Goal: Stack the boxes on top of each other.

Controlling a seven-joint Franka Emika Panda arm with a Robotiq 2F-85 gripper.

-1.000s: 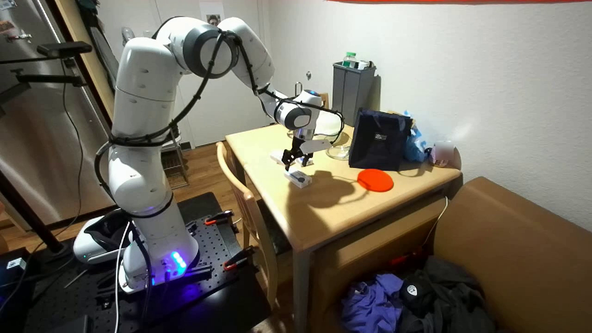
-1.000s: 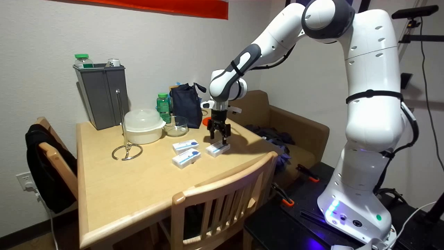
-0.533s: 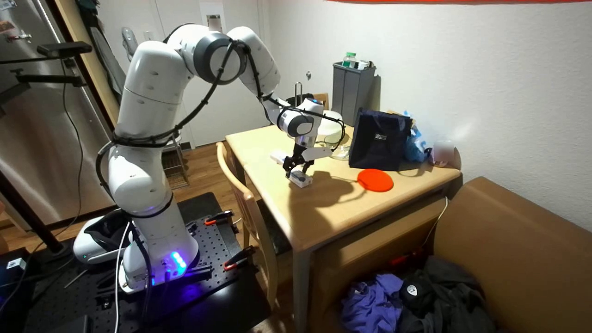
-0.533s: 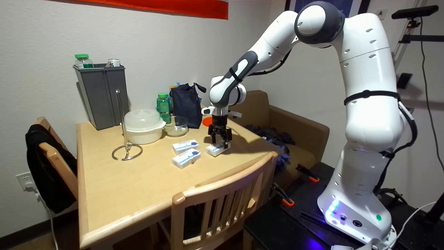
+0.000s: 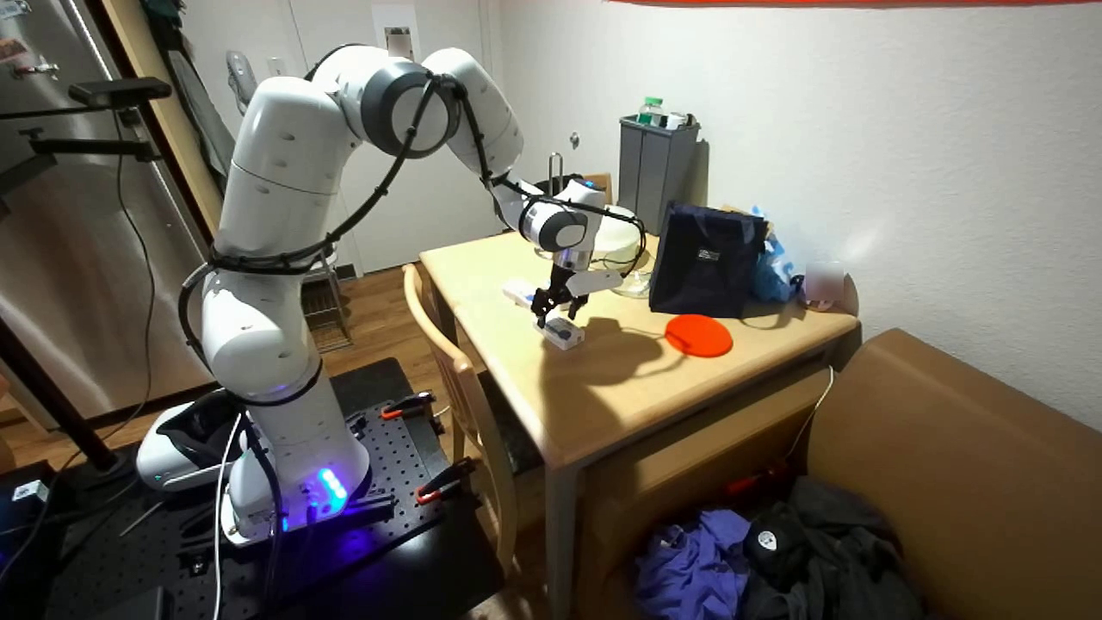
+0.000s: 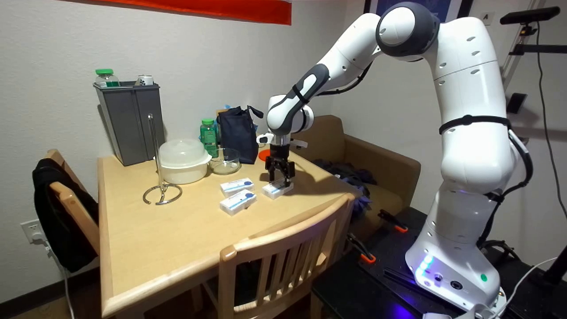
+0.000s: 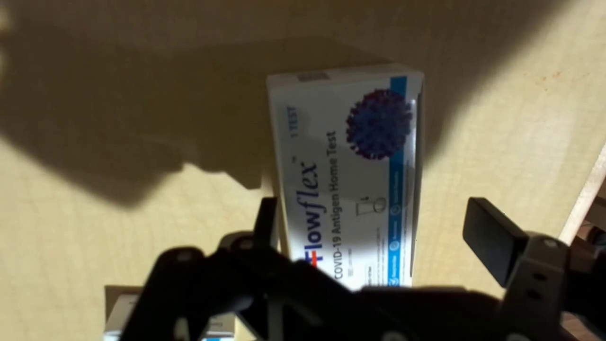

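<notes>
Three small whitish boxes lie flat on the table. One box [image 6: 275,191] lies apart from the others, under my gripper [image 6: 280,181]; it also shows in an exterior view [image 5: 565,334]. In the wrist view this box [image 7: 341,180] has blue lettering and a blue stripe. My gripper [image 7: 378,232] is open, with a finger on each side of it. The left finger is close to the box's edge; the right finger stands clear of it. A back box [image 6: 238,186] and a front box [image 6: 238,203] lie close together; I cannot tell whether they touch. Part of a box [image 7: 120,315] shows at the wrist view's lower left.
A metal stand [image 6: 163,194], a white lidded pot [image 6: 184,170], a glass bowl [image 6: 225,164] and a green bottle [image 6: 208,135] stand on the table. A dark bag [image 5: 710,258] and a red disc [image 5: 698,336] are also there. A chair [image 6: 283,252] stands at the table's edge.
My gripper has come down over the single box, then risen very slightly in the last half second. That box has shifted slightly. The other boxes have not moved.
</notes>
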